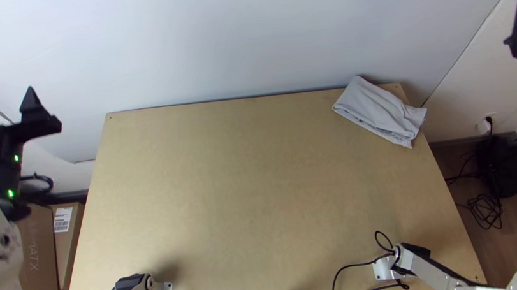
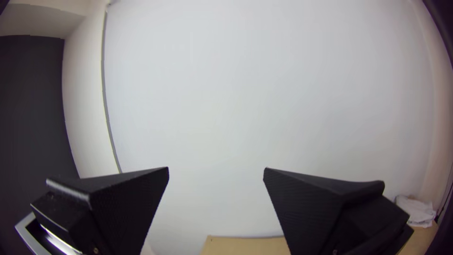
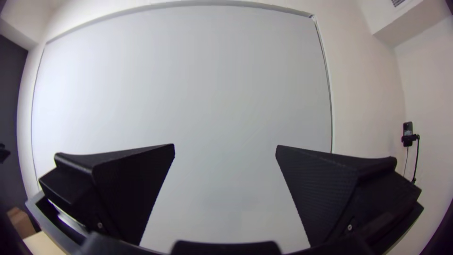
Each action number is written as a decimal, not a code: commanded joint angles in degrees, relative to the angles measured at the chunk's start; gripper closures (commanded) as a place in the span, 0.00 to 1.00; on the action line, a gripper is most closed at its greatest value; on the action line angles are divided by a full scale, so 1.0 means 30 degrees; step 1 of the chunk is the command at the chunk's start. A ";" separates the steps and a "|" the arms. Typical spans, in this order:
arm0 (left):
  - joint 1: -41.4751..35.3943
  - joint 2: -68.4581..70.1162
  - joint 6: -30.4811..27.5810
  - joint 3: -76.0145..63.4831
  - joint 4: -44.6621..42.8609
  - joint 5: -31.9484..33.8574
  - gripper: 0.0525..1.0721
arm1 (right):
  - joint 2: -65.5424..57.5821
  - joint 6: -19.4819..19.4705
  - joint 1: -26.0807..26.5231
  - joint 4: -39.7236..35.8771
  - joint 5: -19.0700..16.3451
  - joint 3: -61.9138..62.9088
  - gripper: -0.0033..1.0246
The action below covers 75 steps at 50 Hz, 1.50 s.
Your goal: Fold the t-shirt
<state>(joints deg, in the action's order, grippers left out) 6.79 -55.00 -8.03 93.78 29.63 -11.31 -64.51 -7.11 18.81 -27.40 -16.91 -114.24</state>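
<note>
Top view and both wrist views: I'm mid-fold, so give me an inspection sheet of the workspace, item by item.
Surface: light wooden table, no spill or damage seen.
Job's things: pale grey t-shirt, folded into a compact bundle at the far right corner, seeming to reach past the right edge.
Clutter: cardboard box beside the table's left side.
Grippers: left gripper open, off the table's left side; right gripper open, off its right side; nothing held in either.
Cables: black cable looping by the right arm's base; coiled cables on the floor at right.
Surroundings: white wall panel behind the table.
</note>
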 commanded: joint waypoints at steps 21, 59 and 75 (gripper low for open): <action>0.0199 1.3500 0.0978 -1.7783 -0.9905 0.0460 0.05 | 1.4941 -0.0558 0.0117 1.3439 0.0216 2.1379 0.04; 0.0462 1.8422 0.2590 -3.1171 -1.2102 -0.0009 0.05 | 2.1035 -0.1056 0.0147 0.5968 0.1329 3.5178 0.04; 0.0257 1.8334 0.2414 -3.1259 -1.0432 0.0958 0.05 | 1.8925 -0.0119 0.0674 0.6056 0.3057 3.6965 0.04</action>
<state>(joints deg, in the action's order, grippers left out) 7.73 -0.34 -1.65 2.63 -2.46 -8.99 -2.35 -8.47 20.36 -8.71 -8.32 -5.63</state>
